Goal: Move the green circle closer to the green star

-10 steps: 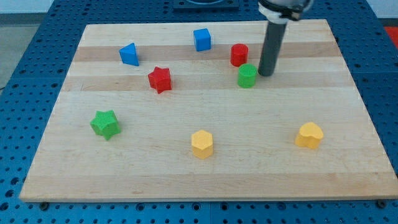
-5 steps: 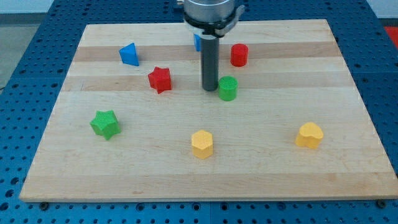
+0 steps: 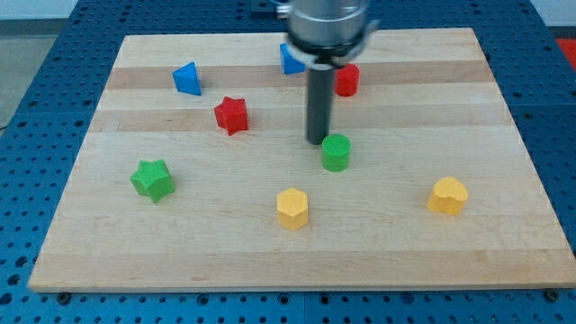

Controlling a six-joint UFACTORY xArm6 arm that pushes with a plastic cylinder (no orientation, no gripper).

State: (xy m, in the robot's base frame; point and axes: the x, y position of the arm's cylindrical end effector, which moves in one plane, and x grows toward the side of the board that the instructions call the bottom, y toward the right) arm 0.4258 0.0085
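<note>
The green circle [image 3: 336, 152] sits near the middle of the wooden board [image 3: 504, 135]. The green star [image 3: 151, 179] lies far off at the view's left. My tip [image 3: 318, 140] stands just above and to the left of the green circle, close against its upper left edge. The rod rises from there toward the view's top and hides part of the blue cube.
A red star [image 3: 231, 114] lies left of my tip. A blue triangle [image 3: 187, 78] and a blue cube [image 3: 290, 59] are at the top. A red cylinder [image 3: 347, 80] is above the green circle. Two yellow blocks [image 3: 292, 208] [image 3: 447, 195] lie near the bottom.
The green circle has moved left and down the view, from beside the red cylinder to mid-board. My tip crossed from its right side to its upper left.
</note>
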